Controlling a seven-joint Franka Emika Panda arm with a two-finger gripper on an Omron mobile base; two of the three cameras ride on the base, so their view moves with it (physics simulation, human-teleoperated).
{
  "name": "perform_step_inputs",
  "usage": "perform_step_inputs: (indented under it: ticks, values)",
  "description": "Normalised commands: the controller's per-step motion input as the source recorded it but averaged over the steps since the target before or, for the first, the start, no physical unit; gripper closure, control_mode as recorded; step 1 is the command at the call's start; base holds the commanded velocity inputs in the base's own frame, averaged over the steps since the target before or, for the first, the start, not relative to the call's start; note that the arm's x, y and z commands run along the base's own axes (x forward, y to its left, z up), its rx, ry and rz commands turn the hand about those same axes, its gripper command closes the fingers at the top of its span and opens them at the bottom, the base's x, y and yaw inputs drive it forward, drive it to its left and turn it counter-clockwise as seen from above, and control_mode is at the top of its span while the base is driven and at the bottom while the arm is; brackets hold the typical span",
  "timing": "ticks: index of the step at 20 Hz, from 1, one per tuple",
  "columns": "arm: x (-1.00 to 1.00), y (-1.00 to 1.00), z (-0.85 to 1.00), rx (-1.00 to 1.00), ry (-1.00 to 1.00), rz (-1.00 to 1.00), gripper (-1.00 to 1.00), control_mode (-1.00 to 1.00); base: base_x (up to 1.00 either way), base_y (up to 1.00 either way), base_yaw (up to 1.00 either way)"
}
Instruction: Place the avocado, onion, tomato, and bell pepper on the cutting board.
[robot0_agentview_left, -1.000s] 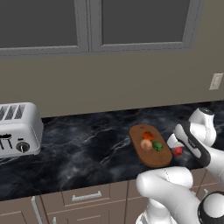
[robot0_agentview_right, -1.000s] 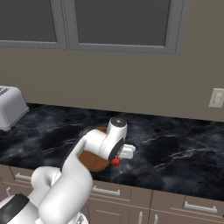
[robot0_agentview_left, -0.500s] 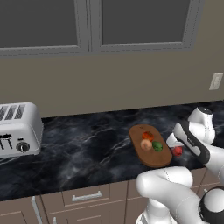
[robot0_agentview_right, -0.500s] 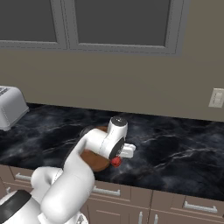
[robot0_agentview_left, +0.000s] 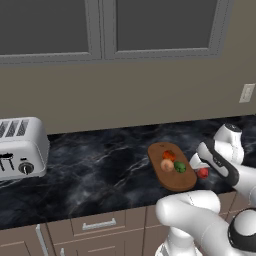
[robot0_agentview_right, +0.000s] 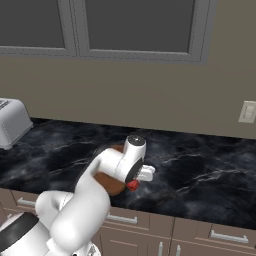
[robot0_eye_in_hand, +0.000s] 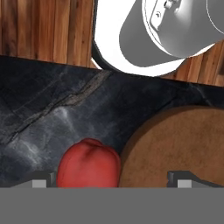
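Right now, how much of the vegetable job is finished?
Three of the four sit on the cutting board: the onion, the avocado and an orange-red piece. A red piece lies on the counter beside the board, with the open fingers hovering over it, holding nothing.

The arm hides most of the cutting board (robot0_agentview_right: 116, 186) in the right base view. In the hand view the red vegetable (robot0_eye_in_hand: 89, 164) is cut off below, its kind unclear.

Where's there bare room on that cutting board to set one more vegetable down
The near half of the cutting board is bare. Its middle is crowded by the onion, avocado and an orange-red item. The counter toward the toaster is bare too.
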Motion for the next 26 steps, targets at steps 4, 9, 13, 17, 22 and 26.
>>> perform_step_inputs:
  ticks: [4,9,13,17,22,26]
  values:
    - [0.06,-0.1,-0.01,0.0,0.0,0.0,-1.0,-1.0,0.0,0.0,0.0]
    - [0.06,-0.11,0.0,0.0,0.0,0.0,-1.0,-1.0,0.0,0.0,0.0]
    - [0.0,0.0,-0.09,0.0,0.0,0.0,-1.0,-1.0,0.0,0.0,0.0]
    - [0.0,0.0,-0.08,0.0,0.0,0.0,-1.0,-1.0,0.0,0.0,0.0]
    - [0.0,0.0,-0.07,0.0,0.01,0.0,-1.0,-1.0,0.0,0.0,0.0]
    - [0.0,-0.06,-0.06,0.0,0.0,0.0,-1.0,-1.0,0.0,0.0,0.0]
